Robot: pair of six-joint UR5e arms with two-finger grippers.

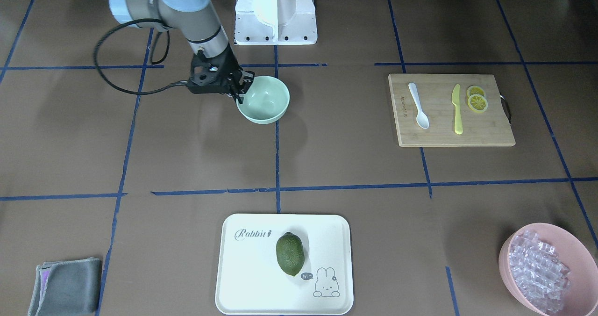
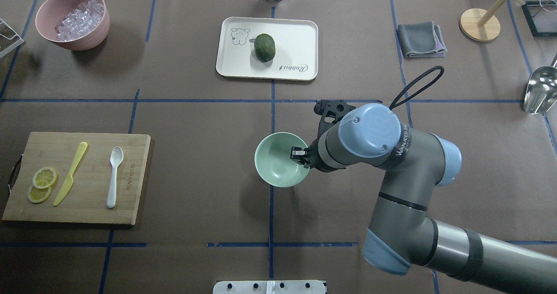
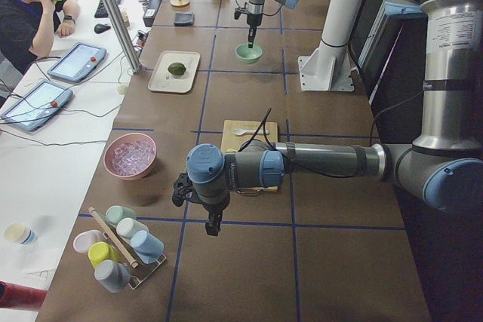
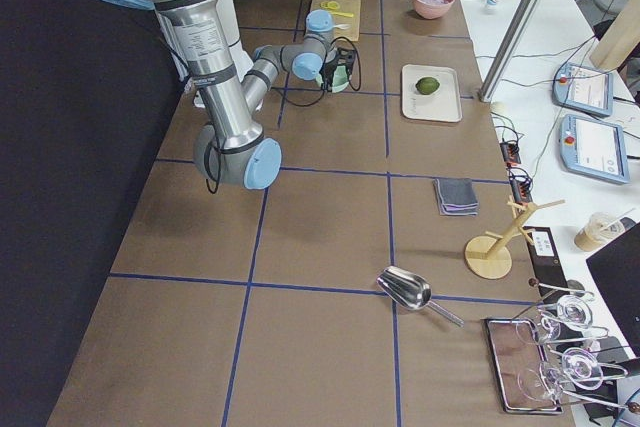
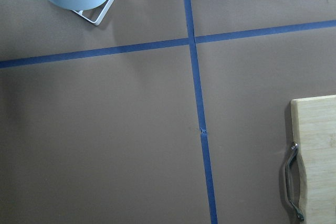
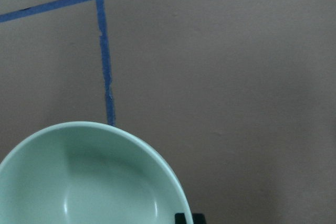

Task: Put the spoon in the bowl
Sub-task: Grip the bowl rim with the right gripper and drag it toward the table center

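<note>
The white spoon [image 1: 418, 105] lies on a wooden cutting board [image 1: 486, 129] beside a yellow knife [image 1: 458, 110], far from both grippers; it also shows in the overhead view [image 2: 114, 172]. The mint-green bowl [image 1: 264, 100] is held up near the table's middle, empty [image 2: 278, 163]. My right gripper [image 1: 239, 91] straddles the bowl's rim, one finger [image 2: 298, 153] inside and one outside, closed on the rim. The right wrist view shows the bowl [image 6: 94, 182] close below. My left gripper [image 3: 213, 225] hangs over bare table beyond the board's end; I cannot tell whether it is open or shut.
Lemon slices [image 1: 476, 98] lie on the board. A white tray [image 1: 243, 278] holds a green avocado [image 1: 289, 254]. A pink bowl [image 1: 507, 260] of ice-like pieces and a grey cloth [image 1: 65, 285] sit at the far corners. A cup rack [image 3: 121, 250] stands near my left gripper.
</note>
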